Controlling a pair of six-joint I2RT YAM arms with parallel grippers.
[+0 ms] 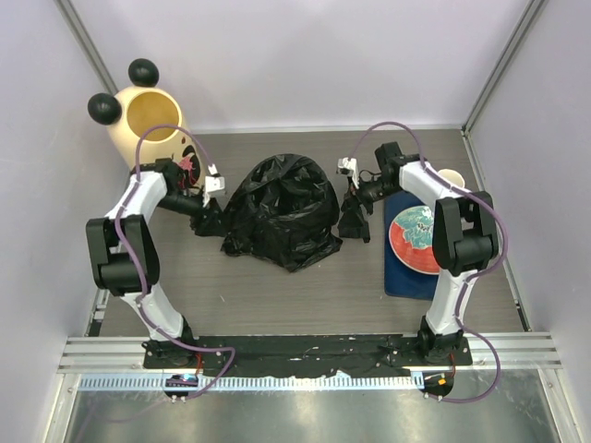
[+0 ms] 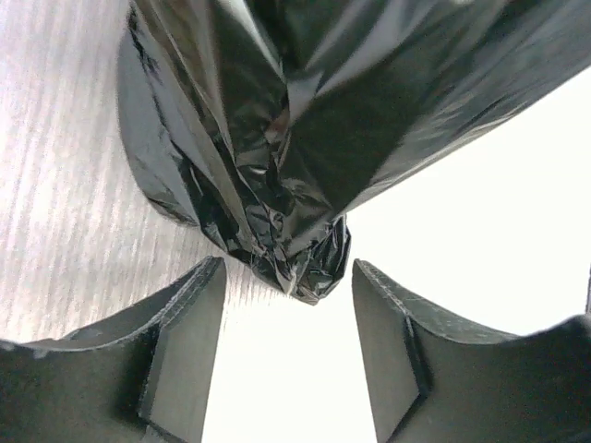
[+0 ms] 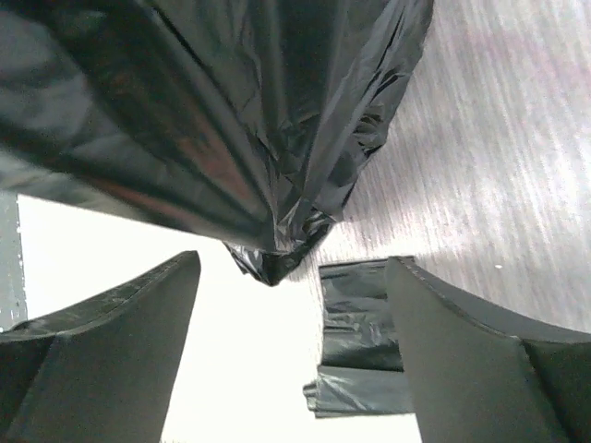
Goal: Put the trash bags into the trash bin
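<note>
A glossy black trash bag (image 1: 282, 214) lies puffed up and crumpled on the table between my two arms. My left gripper (image 1: 209, 220) is at the bag's left edge and stands open. In the left wrist view a twisted corner of the bag (image 2: 305, 263) hangs just beyond its gripper (image 2: 288, 269), unclamped. My right gripper (image 1: 352, 220) is at the bag's right edge, also open. The bag's corner (image 3: 272, 258) is loose ahead of the right gripper (image 3: 295, 266). A second, folded trash bag (image 3: 355, 341) lies flat below it. The cream trash bin (image 1: 148, 125) with black ball ears stands at the back left.
A dark blue mat (image 1: 404, 277) carrying a red patterned plate (image 1: 416, 240) lies at the right, with a small paper cup (image 1: 451, 178) behind it. White walls and metal posts close in the table on three sides.
</note>
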